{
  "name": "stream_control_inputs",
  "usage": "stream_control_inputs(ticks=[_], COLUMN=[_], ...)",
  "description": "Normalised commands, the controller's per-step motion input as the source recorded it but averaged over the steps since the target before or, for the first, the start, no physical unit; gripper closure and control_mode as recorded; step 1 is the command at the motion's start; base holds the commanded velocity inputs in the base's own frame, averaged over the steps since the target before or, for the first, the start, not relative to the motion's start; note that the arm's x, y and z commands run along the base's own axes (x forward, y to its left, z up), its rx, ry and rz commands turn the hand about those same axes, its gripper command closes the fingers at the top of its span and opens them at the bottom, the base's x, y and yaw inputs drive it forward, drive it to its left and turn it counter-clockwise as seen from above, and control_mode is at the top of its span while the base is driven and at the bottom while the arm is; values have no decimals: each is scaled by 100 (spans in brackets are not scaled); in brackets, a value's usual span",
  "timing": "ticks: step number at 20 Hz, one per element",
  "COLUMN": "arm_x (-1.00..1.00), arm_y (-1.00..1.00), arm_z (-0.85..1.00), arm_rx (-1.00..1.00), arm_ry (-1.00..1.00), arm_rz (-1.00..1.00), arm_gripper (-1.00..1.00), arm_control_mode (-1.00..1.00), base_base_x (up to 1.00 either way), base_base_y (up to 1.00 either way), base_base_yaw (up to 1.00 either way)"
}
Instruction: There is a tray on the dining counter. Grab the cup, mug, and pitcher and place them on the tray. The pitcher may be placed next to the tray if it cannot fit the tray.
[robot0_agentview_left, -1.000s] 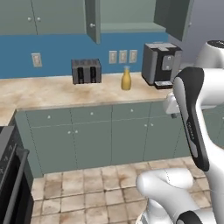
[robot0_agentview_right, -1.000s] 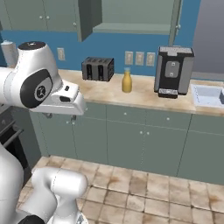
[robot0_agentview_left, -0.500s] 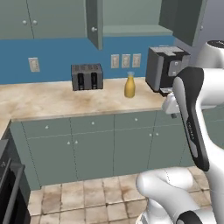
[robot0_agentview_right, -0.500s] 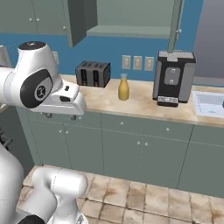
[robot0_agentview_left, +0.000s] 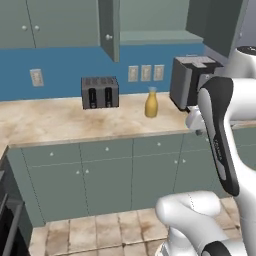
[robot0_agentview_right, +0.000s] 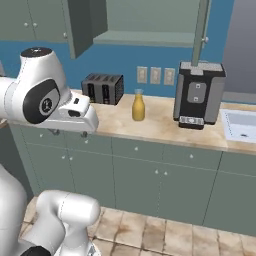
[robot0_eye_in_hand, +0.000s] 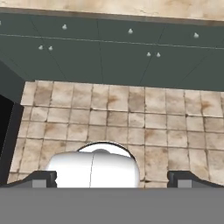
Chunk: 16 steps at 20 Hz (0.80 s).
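Beige counter: long marble-patterned worktop over grey-green knobbed cabinet doors, blue wall behind
Far left, left base view: white wall switch plate on the blue wall
Toaster: dark two-slot metal toaster, standing on the worktop by the wall; also in right base view
Upper cabinets: grey-green wall cabinets, one door swung open above the toaster
Outlets: row of white wall plates on the blue wall, right of the toaster
Pitcher: amber bottle-shaped carafe with paler narrow neck, upright on the worktop, between toaster and coffee machine, touching neither; right base view
Coffee machine: dark boxy coffee maker, on the worktop right of the carafe; partly behind the arm in left base view
Sink: pale basin set into the worktop, far right of right base view
Floor: beige-brown stone tiles, seen below the cabinets in hand view
Gripper: two dark fingertips wide apart, nothing between them, pointed down at the tiled floor; well away from the carafe
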Motion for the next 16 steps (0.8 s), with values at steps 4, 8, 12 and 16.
stream_control_inputs(ticks=[4,8,12,16], arm_x=[0,0,0,0], arm_y=[0,0,0,0], arm_z=[0,0,0,0], arm_rx=[0,0,0,0], arm_ry=[0,0,0,0], arm_rz=[0,0,0,0], arm_gripper=[-100,-100,-100,-100], arm_control_mode=[100,100,100,100], base_base_x=[51,61,66,60], base_base_y=[-8,-7,-9,-13], base_base_yaw=[0,0,0,0])
